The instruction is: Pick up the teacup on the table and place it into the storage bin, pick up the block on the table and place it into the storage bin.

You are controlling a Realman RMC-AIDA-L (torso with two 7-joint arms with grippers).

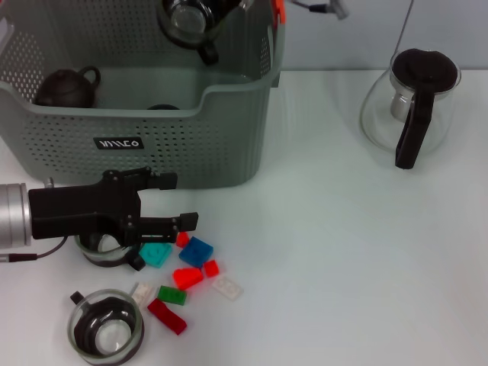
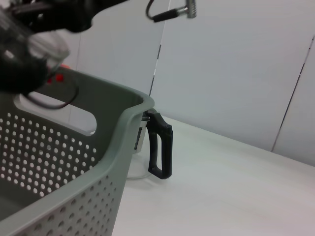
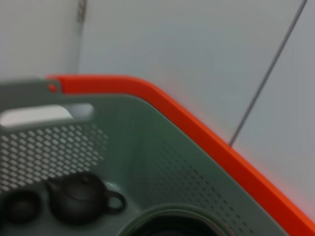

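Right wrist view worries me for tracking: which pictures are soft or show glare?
Right wrist view: storage bin rim and dark teapot blurred. Left wrist view: the glass cup at the corner smeared, the bin wall nearer sharp. Head view: crisp, soft shadows, mild sheen on the glass pot.

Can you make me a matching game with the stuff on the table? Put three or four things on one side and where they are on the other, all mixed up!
Things:
1. dark teapot
2. glass pot with the black handle
3. pile of colored blocks
4. glass teacup

Places:
A. on the table in front of the storage bin, by the left gripper
B. inside the storage bin
C. nearest the front edge of the table, on the robot's left
D. standing alone on the table, on the robot's right

Pairs: 1-B, 2-D, 3-A, 4-C
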